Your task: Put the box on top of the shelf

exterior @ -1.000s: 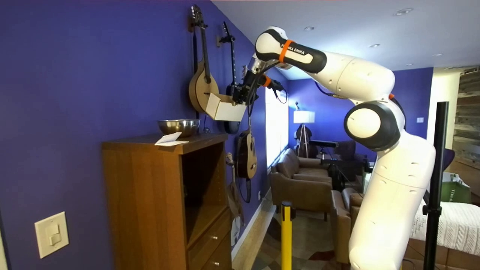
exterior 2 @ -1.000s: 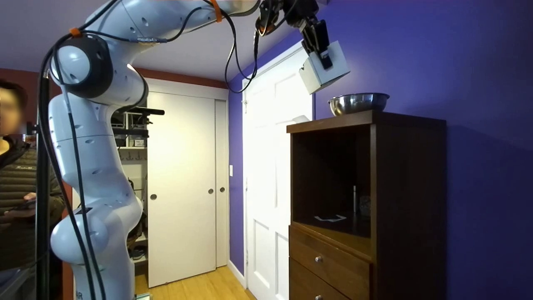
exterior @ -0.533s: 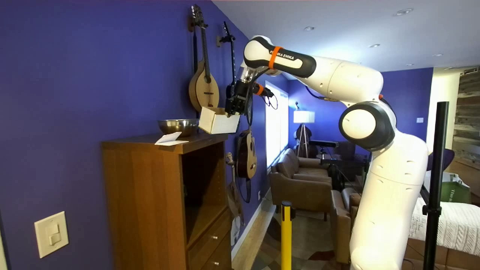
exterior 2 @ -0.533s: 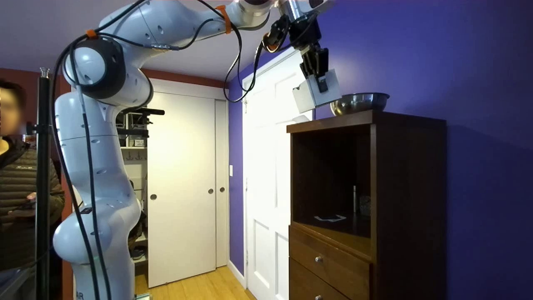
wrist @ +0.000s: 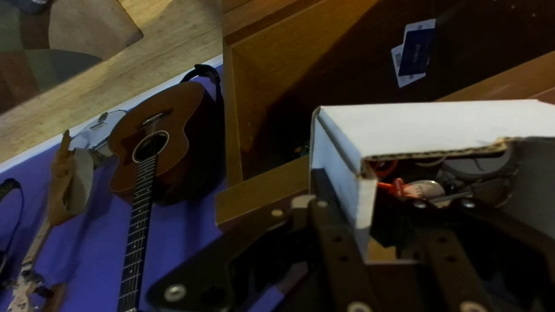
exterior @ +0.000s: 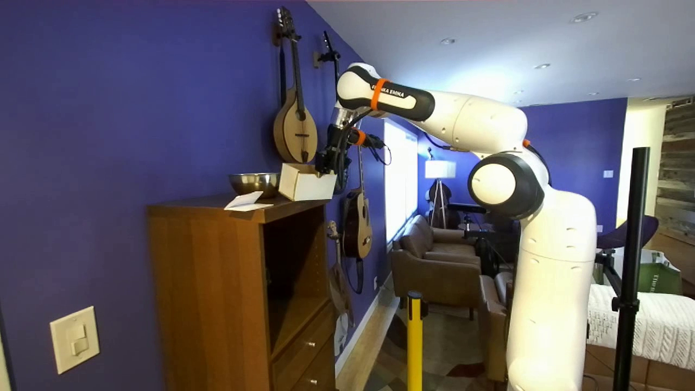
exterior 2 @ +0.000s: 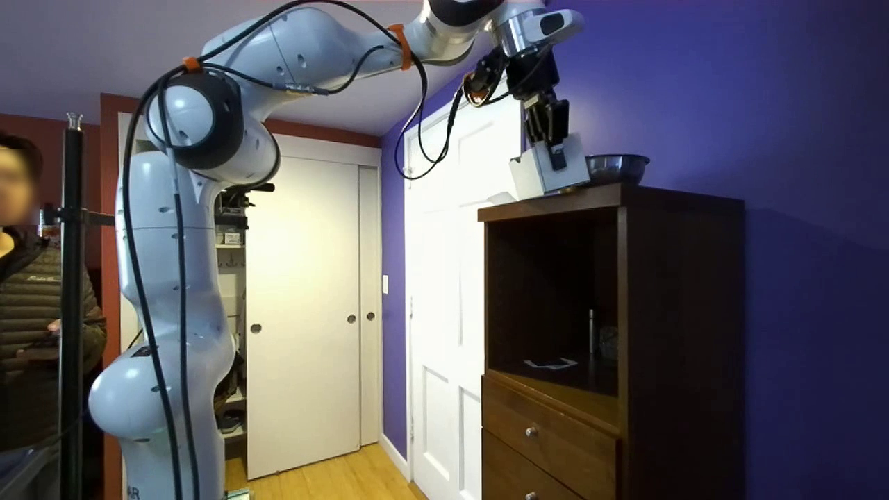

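1. Pinching a side panel of the white cardboard box [exterior: 308, 183], the gripper [exterior 2: 549, 153] stood at twelve o'clock to it in an exterior view.
2. One finger [wrist: 323, 188] lay flat along the panel's outer face; the other went down inside the box, where shadow hid its pad.
3. Both were parted only partway, that panel between them; how hard they pressed could not be told.
4. The box was over the flat top of the brown wooden shelf unit [exterior: 212, 260], near its front edge, toward three o'clock in an exterior view. Whether its base touched the wood was unclear.
5. Plain and matte, the box was an open-topped cuboid with a ragged, corrugated brown rim visible in the wrist view. Jumbled small things [wrist: 427, 187] lay in it, among them a red-orange item [wrist: 393, 187].
6. In an exterior view, a round, glossy metal bowl [exterior: 254, 184] stood just beside the box at nine o'clock, and a creased white paper [exterior: 245, 201] lay between eight and nine o'clock.
7. The shelf unit was squared and wood-grained. Its open compartment [exterior 2: 549, 278] held smooth blue-and-white cards [wrist: 415, 54], near twelve o'clock of the box in the wrist view.
8. At nine o'clock there, a reddish-brown acoustic guitar [wrist: 175, 125] hung on the purple-blue wall [wrist: 177, 234].
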Action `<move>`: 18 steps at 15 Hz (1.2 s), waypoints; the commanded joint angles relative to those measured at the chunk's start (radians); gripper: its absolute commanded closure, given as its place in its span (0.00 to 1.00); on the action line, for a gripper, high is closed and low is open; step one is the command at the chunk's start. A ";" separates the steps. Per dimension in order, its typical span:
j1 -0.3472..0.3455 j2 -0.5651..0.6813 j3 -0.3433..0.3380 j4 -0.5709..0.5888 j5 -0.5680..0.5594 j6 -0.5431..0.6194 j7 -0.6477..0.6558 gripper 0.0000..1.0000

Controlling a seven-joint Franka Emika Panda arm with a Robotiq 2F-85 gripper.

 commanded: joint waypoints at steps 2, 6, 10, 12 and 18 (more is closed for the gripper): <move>0.001 0.095 0.002 0.160 -0.014 -0.051 0.103 0.96; 0.009 0.141 0.008 0.228 -0.051 -0.057 0.159 0.96; 0.024 0.192 0.010 0.299 -0.111 -0.031 0.179 0.96; 0.029 0.223 0.009 0.342 -0.129 -0.045 0.184 0.96; 0.019 0.328 -0.004 0.473 -0.127 -0.100 0.231 0.96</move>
